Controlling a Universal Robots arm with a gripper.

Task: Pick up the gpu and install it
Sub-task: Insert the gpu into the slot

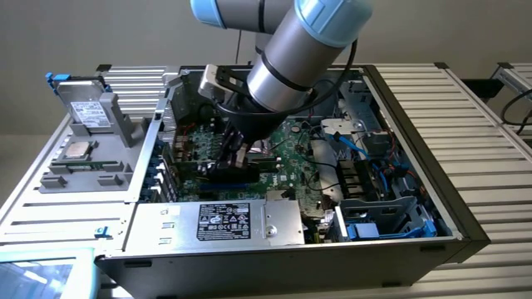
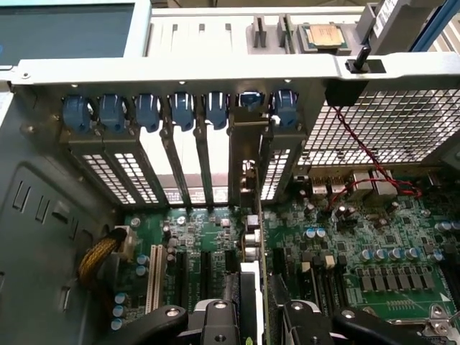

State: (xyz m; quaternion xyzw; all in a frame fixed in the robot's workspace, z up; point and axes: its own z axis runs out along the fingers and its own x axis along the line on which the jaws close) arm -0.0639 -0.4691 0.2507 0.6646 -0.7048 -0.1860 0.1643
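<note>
Pinching the gpu (image 2: 248, 158) by its top edge, the gripper (image 2: 257, 318) holds it upright over the motherboard (image 2: 374, 251). Likely light, stiff, fragile; best gripped at the shroud's edges, off bare circuitry.

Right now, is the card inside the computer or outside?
Inside: the gpu stands on edge over the motherboard, bracket at the rear slots. Seated? Cannot tell.

Near end of gpu (image 2: 248, 165) behind end effector (image 2: 256, 316)
</note>
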